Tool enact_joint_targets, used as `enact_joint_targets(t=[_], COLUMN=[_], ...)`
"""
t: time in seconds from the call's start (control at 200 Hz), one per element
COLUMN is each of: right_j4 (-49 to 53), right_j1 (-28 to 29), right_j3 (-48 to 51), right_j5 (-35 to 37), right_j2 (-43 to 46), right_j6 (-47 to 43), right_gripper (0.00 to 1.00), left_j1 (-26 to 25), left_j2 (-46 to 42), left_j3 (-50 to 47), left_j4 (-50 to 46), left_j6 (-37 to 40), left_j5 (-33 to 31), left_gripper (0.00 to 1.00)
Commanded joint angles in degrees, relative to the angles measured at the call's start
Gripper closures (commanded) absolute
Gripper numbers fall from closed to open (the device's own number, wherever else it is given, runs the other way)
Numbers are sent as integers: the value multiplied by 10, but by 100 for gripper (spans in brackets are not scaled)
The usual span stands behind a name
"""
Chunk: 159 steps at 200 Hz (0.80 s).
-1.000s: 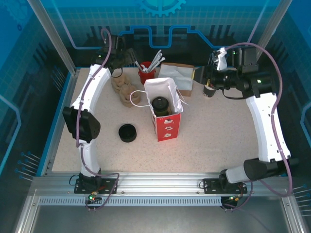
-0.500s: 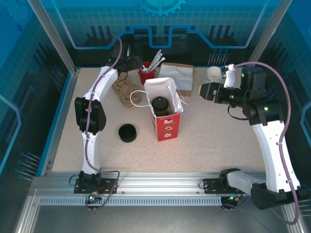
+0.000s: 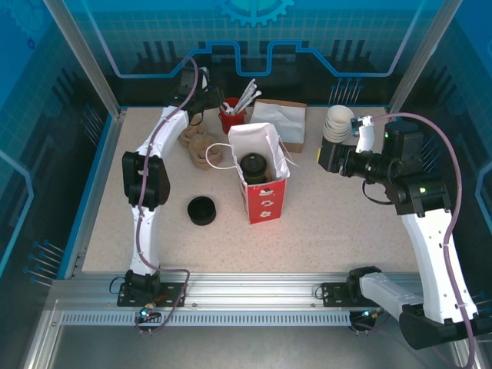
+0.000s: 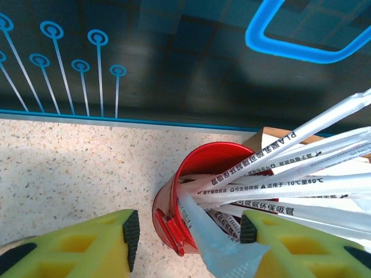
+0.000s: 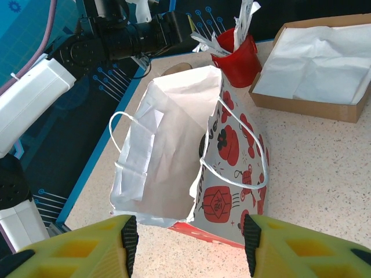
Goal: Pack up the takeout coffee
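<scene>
Speckled table (image 3: pixel 346 223) sits inside blue walls. Straws (image 4: pixel 278 174) carry wrappers reading "PLA" and "-10°C至80°C". The coffee (image 3: pixel 254 166) stands upright inside the bag (image 3: pixel 265 196), long axis vertical, black lid up. The left end effector (image 4: pixel 189 230) is spread near the straws in the red cup (image 4: pixel 203 162). The right end effector (image 5: pixel 188 237) is spread and empty, facing the bag.
</scene>
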State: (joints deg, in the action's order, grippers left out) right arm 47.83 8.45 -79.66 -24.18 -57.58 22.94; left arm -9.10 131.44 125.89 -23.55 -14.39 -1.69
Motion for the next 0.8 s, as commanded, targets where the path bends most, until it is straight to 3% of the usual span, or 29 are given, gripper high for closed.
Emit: enact_joint_targets(t=[0.0,0.43,0.79], right_j4=[-18,-20,-17], right_j1=[-7,-7,-6], right_j3=[11,29,11], right_j5=[2,1,0], right_j2=[13,20,20], right_j6=[-12,-12,-11], right_gripper=[46,46,47], left_j1=[7,7,7], left_j2=[16,18,-55], left_j3=[19,20,29], left_j4=[21,24,4], left_j6=[15,16,34], left_j5=[10,17,9], left_gripper=[53,71,84])
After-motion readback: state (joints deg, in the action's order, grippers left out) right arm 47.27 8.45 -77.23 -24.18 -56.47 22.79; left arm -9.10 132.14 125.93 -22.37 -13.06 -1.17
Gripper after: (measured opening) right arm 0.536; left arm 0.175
